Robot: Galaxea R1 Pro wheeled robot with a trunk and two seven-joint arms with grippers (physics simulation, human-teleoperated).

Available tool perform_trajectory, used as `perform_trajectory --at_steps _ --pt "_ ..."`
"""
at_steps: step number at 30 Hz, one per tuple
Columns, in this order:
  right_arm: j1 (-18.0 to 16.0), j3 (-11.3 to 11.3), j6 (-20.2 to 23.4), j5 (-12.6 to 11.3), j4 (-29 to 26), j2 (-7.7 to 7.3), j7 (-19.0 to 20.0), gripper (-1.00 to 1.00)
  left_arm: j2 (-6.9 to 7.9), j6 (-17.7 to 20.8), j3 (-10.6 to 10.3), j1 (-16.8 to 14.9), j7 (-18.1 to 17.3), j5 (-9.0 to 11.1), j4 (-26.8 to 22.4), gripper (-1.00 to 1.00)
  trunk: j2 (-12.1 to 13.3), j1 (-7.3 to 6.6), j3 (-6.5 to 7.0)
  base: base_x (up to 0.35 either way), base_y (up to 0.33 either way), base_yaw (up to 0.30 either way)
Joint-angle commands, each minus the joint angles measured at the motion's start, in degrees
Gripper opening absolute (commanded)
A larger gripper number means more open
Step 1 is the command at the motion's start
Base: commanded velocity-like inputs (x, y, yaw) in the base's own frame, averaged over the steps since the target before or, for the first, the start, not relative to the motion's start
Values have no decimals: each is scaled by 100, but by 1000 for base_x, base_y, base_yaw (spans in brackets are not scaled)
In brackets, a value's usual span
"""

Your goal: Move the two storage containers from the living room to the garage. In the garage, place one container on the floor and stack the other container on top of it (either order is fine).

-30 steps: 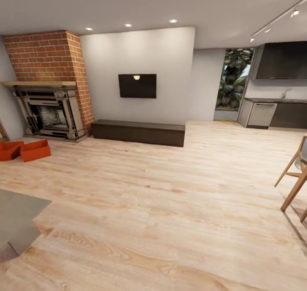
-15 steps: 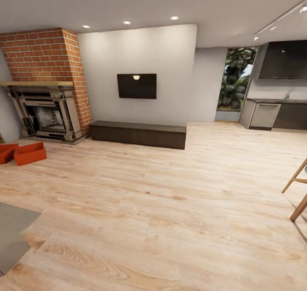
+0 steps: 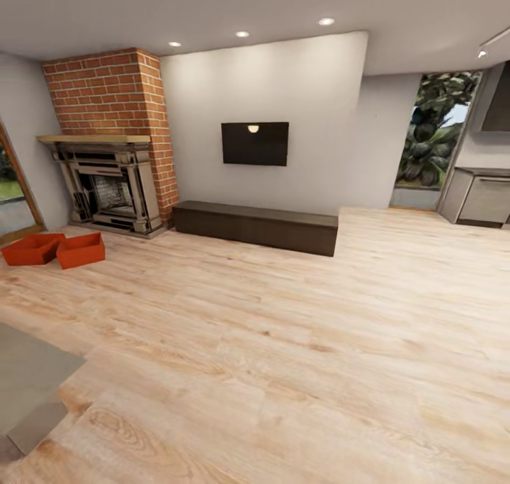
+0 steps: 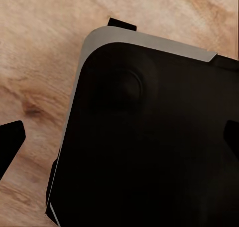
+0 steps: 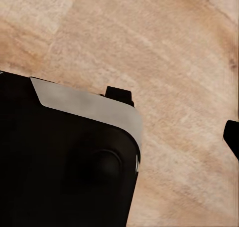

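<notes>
1. Red-orange: the two storage containers sit side by side on the light wood floor at the left edge of the head view, in front of the fireplace.
2. Left container: long axis runs roughly left-right in frame, open top up.
3. Right container: touching or just beside the other, long axis angled slightly, near end toward lower left of frame. Open top up.
4. Red brick chimney upper left; dark wall screen centre; low dark bench below it.
5. Left tool: two dark fingertips, one at each side edge of the left wrist view, the left one over the floor, the right one over the robot's dark base; opening cannot be told, nothing seen held.
6. Right tool: one fingertip at the frame edge; opening cannot be told.
</notes>
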Motion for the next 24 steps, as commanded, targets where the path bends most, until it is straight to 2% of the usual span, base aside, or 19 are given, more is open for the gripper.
perform_trajectory --at_steps 1,24 --pt "-6 48 -35 -50 17 3 -6 100 0 -2 2 -1 3 25 -4 100 -2 3 -5 323 0 112" --pt "-6 85 -35 -27 17 1 -7 100 -4 -2 2 -1 10 24 -3 100 -2 3 -5 324 0 8"
